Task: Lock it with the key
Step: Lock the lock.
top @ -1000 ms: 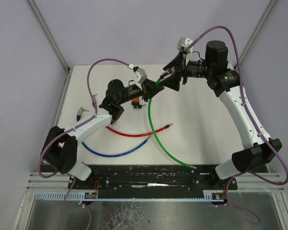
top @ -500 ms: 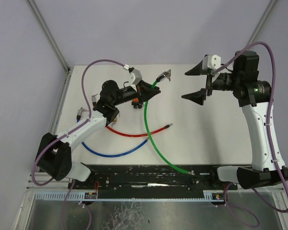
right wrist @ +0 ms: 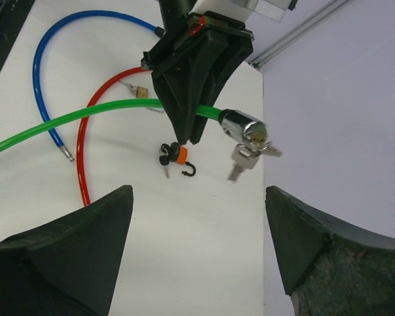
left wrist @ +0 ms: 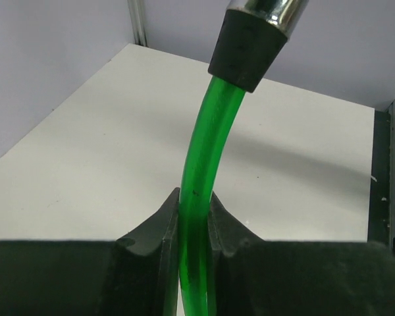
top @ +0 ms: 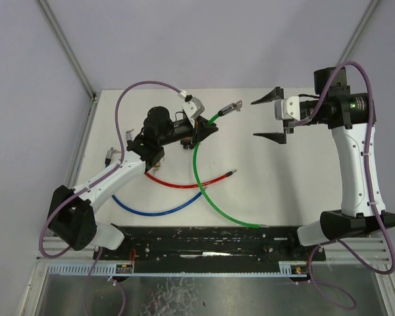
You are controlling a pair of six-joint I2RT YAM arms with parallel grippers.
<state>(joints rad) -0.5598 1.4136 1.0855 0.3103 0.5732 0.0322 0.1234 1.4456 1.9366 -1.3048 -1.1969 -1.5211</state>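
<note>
The left gripper (top: 207, 127) clamps the green cable lock (top: 197, 174) a short way behind its chrome lock head (top: 232, 108). Its jaws stand narrow, and both fingers (left wrist: 151, 230) press against the green sheath, which runs straight up between them in the left wrist view.

In the overhead view the lock head's long axis runs left to right, tipped slightly toward the far side of the white surface (top: 283, 191). Its keyed face points at the right arm. It is lifted clear of the surface, and a bunch of keys (right wrist: 245, 158) dangles from that face. Behind the grip, the cable sweeps in one long curve toward the near edge. Its free pin end (top: 263, 227) lies there on the surface, pointing right.

The right gripper (top: 255, 119) hangs over the far right part of the surface with its jaws spread wide. It holds nothing and touches nothing. Its opening faces the lock head, with a clear gap between the two.

A red cable (top: 184, 184) and a blue cable (top: 151, 210) lie curved on the surface on the left arm's side, and the green cable crosses the red one. A small orange padlock with black-headed keys (right wrist: 178, 157) lies on the surface below the left gripper.
</note>
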